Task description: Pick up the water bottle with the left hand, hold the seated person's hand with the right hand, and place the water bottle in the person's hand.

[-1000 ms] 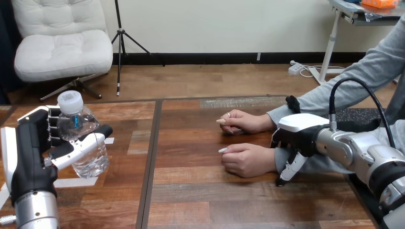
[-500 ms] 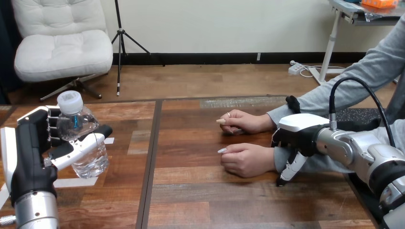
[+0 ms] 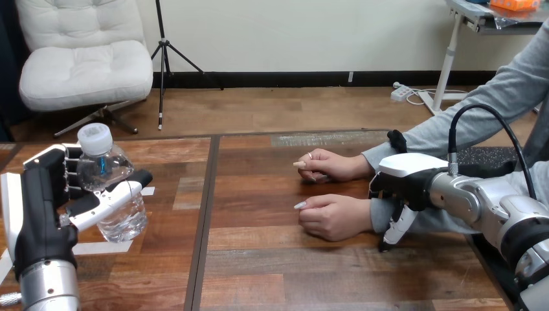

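Observation:
A clear water bottle point(image 3: 115, 194) with a white cap is held upright just above the table's left side. My left hand point(image 3: 40, 202) is shut on it, thumb across its front. The person's two hands rest on the table at the right: the farther one point(image 3: 331, 164) and the nearer one point(image 3: 336, 217), loosely closed, palm down. My right hand point(image 3: 406, 179) hovers over the nearer hand's grey sleeve point(image 3: 382, 214) at the wrist. Its thumb hangs down nearly straight in front of the sleeve, tip near the table, not wrapped round the wrist.
White tape strips point(image 3: 97, 247) lie on the wooden table point(image 3: 272, 272) under and beside the bottle. A dark seam point(image 3: 207, 214) runs front to back between the bottle and the person's hands. A black pad point(image 3: 482, 155) lies at the far right.
My right hand has closed slightly over the person's sleeve. The bottle, my left hand and the person's hands have stayed put.

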Robot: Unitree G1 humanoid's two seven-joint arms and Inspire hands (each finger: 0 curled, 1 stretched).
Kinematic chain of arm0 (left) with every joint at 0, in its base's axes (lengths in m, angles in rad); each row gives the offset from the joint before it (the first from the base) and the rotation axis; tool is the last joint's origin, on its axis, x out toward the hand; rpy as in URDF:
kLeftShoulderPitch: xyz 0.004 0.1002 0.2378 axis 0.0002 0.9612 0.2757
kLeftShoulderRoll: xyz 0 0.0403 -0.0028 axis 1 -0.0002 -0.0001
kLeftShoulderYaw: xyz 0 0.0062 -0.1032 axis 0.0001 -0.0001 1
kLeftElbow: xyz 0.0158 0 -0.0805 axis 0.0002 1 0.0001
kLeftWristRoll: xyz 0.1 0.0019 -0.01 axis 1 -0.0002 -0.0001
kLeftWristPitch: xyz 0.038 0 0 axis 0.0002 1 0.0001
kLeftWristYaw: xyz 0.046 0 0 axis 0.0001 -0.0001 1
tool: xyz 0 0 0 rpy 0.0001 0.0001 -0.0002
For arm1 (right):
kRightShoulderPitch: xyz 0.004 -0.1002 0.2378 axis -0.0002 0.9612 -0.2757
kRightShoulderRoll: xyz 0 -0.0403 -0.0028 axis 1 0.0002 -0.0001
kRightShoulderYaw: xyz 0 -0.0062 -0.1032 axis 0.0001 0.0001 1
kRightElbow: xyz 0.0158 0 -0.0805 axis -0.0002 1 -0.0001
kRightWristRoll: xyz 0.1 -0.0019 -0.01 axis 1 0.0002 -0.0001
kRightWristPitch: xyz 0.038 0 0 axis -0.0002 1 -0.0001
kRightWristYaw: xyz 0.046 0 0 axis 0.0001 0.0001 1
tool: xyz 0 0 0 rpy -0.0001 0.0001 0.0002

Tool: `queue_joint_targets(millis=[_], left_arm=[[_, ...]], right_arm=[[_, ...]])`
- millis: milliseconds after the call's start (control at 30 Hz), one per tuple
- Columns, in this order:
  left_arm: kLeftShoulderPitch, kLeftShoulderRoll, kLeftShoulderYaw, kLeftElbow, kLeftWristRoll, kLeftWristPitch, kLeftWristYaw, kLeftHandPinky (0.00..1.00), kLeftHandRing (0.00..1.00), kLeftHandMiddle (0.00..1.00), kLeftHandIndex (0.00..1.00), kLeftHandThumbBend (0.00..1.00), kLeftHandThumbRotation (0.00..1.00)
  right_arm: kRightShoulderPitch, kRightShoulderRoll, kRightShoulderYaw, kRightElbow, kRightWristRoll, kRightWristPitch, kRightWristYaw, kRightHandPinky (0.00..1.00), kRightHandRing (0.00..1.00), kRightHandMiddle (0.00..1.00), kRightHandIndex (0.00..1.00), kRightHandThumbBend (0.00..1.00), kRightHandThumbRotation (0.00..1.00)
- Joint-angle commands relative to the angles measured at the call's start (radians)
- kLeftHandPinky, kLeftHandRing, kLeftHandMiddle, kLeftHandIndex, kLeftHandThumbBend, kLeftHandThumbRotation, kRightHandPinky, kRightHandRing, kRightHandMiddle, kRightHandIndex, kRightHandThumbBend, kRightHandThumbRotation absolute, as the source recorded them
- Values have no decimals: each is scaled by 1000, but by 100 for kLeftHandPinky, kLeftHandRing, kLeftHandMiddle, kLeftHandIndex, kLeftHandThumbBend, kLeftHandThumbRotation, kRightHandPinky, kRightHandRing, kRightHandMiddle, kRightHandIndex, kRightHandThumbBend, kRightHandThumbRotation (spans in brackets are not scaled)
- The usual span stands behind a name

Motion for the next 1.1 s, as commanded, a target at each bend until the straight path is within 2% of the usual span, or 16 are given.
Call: queue_joint_targets(millis=[0, 300, 767, 1067], left_arm=[[-39, 16, 5, -53, 7, -35, 2, 32, 37, 42, 43, 75, 0], [-37, 13, 6, -68, 9, -16, 4, 32, 37, 42, 43, 74, 0], [-36, 21, 11, -52, 1, -43, -1, 32, 37, 43, 43, 74, 0], [-38, 14, 13, -57, -8, -32, -4, 31, 37, 42, 43, 74, 0]], right_arm=[[-74, -16, -31, 2, 29, 7, -15, 38, 45, 52, 61, 85, 10], [-74, -13, -34, 7, 40, 11, -23, 29, 35, 44, 53, 84, 1], [-75, -15, -35, 7, 54, -1, -32, 23, 30, 38, 41, 84, 0], [-76, -19, -30, 5, 48, -15, -52, 21, 27, 33, 36, 80, 0]])
